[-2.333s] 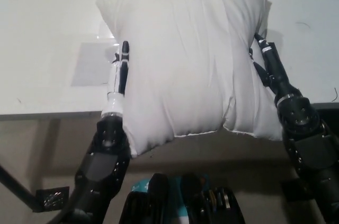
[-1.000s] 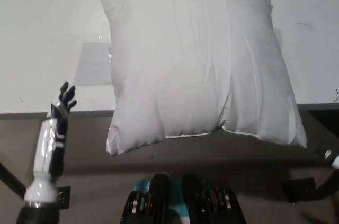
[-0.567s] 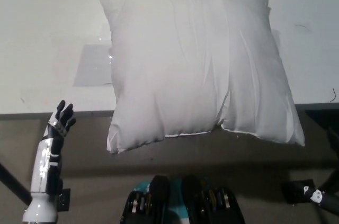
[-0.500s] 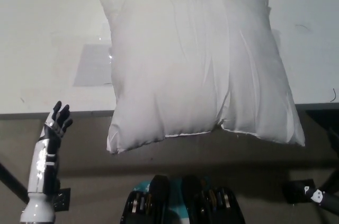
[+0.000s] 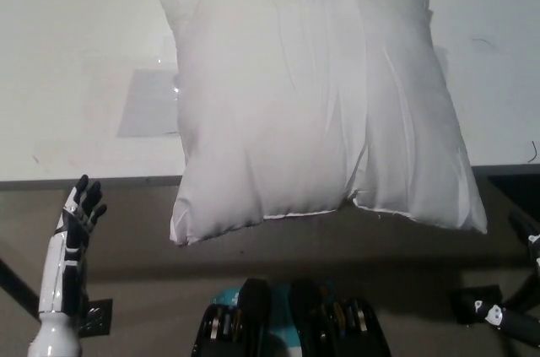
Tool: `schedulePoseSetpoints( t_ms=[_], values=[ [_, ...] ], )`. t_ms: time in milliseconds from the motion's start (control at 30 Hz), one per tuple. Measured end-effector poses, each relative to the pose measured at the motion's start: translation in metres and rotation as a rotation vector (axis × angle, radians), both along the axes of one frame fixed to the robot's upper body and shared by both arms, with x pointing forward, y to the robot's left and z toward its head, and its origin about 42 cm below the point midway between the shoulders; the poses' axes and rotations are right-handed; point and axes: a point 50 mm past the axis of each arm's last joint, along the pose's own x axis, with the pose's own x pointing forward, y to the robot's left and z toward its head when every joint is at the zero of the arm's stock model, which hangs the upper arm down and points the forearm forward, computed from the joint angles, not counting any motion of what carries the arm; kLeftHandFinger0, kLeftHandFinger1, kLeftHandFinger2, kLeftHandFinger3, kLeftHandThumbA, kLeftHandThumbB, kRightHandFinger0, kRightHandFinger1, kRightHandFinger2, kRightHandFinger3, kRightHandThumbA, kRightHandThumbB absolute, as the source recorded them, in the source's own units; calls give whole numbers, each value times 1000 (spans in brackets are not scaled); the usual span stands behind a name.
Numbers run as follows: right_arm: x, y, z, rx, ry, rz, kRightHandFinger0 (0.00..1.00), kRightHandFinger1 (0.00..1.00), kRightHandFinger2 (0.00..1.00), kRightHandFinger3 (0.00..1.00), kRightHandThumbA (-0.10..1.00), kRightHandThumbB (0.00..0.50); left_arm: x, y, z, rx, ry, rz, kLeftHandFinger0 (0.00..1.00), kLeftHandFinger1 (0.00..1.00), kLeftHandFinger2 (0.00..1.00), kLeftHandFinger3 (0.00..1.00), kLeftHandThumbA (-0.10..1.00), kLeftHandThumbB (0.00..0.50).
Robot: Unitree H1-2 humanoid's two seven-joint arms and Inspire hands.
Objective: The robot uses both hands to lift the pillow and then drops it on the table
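A big white pillow (image 5: 312,104) lies on the white table (image 5: 67,53), and its lower corners hang over the table's front edge. Nothing touches it. My white left hand (image 5: 78,209) is at the lower left, below the table edge and well left of the pillow, open with its dark fingers spread upward. Of my black right arm only a small part (image 5: 504,319) shows at the bottom right corner, low and apart from the pillow. Its hand is at the picture's edge, too cut off to read.
A flat clear sheet (image 5: 150,102) lies on the table left of the pillow. The table's front edge (image 5: 118,180) runs across the middle, with brown floor below it. A small black block (image 5: 93,316) sits on the floor at the lower left.
Both hands, pressed against the pillow's sides 2.3 s ago, have let go and moved away. The left hand is now still. The pillow stays on the table.
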Motion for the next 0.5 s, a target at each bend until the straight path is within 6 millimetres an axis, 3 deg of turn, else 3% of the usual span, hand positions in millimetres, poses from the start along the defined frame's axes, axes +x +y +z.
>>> schedulePoseSetpoints(
  t_ms=[133,367,500],
  values=[
    [0,2,0,-12,1,1,1000,1000,1000,1000,1000,266,0,2,0,1,-2,2,1000,1000,1000,1000,1000,150],
    [1,2,0,-18,-1,4,1000,1000,1000,1000,1000,302,0,5,-1,2,1,13,1000,1000,1000,1000,1000,130],
    [2,3,0,-23,-1,5,1000,1000,1000,1000,1000,294,0,6,-2,3,4,13,1000,1000,1000,1000,1000,136]
  ],
)
